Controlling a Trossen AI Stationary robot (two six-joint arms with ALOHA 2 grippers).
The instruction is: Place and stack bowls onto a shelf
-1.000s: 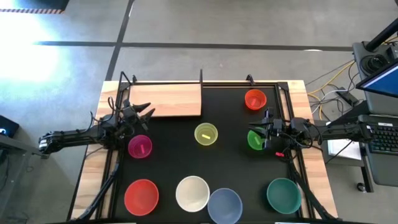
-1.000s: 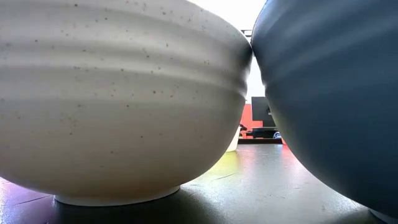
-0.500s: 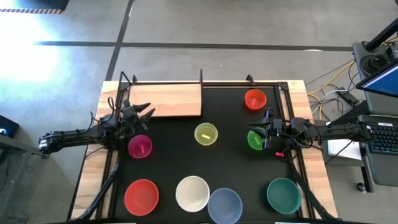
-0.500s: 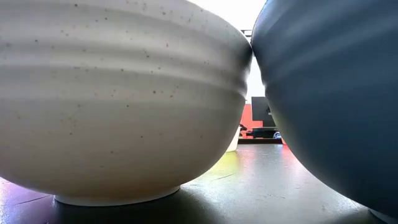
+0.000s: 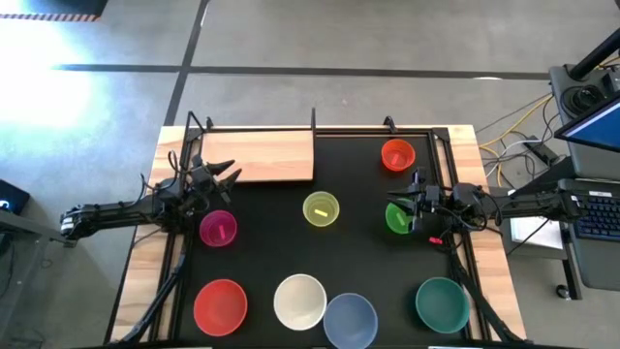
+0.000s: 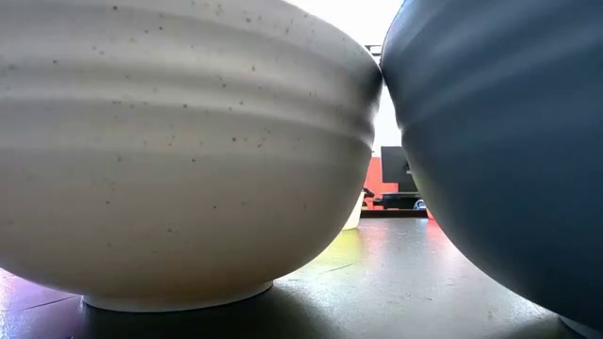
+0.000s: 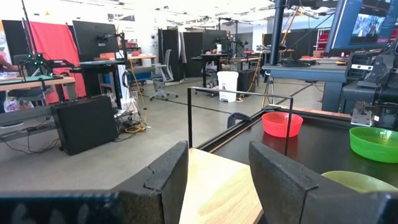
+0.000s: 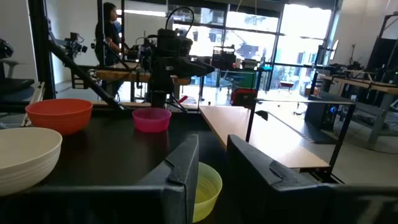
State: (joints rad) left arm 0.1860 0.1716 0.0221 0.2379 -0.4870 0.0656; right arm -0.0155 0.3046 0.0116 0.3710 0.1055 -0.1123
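Black mat [image 5: 358, 252]: bowls scattered, shelf [image 5: 260, 156] bare. Left hand [image 5: 229, 175] released at shelf; right hand [image 5: 412, 201] part-open above green bowl [image 5: 394, 218].

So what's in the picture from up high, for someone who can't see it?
Eight bowls sit on a black mat: magenta, yellow, orange-red and green small ones, with red, white, pale blue and teal large ones in front. The wooden shelf is bare. The left hand and right hand hold nothing.

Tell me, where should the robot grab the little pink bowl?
Probably by its rim. The magenta bowl sits upright and open, so the left tool, hovering beside it, could drop from above, one finger inside and one outside the thin wall.
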